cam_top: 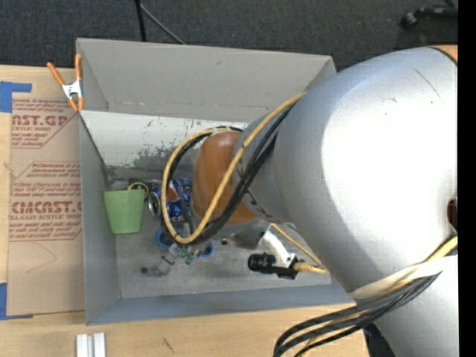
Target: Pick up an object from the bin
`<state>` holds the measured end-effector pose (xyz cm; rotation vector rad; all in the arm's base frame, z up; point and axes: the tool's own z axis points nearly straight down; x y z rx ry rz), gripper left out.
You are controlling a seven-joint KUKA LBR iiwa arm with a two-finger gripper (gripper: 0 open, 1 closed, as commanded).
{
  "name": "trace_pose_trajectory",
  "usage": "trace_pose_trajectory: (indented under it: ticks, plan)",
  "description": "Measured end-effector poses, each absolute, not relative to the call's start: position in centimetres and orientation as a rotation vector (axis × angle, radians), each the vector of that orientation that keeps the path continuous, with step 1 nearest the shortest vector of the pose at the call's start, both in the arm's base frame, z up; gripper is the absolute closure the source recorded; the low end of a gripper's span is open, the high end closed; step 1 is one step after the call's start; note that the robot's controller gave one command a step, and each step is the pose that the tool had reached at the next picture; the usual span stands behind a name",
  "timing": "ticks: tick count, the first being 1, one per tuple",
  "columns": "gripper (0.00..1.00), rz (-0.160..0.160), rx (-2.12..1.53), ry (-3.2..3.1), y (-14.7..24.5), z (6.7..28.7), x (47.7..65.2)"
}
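Hanging low over the floor of the grey metal bin (99, 274), the gripper (186, 248) is masked by the arm's orange cover (216, 171) and by looped yellow and black cables (172, 192). Whether it is open or closed cannot be told. A blue-and-white printed wrapper (177, 199) lies right at it, partly under the cables, with nothing visibly gripped. A small grey scrap (158, 268) lies near it. On the arm's side sits a black cylinder (268, 264). Farthest off, on the opposite side beyond the wrapper, is a green cup (124, 211).
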<state>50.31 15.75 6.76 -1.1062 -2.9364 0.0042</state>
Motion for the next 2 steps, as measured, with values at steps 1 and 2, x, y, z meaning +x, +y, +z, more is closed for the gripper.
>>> trace_pose_trajectory:
  ticks: [1,2]
  plan:
    - [1.0,0.004,-1.106,-2.937,15.8,6.8,50.3]
    - [1.0,-0.004,-1.106,-2.943,15.8,12.0,50.4]
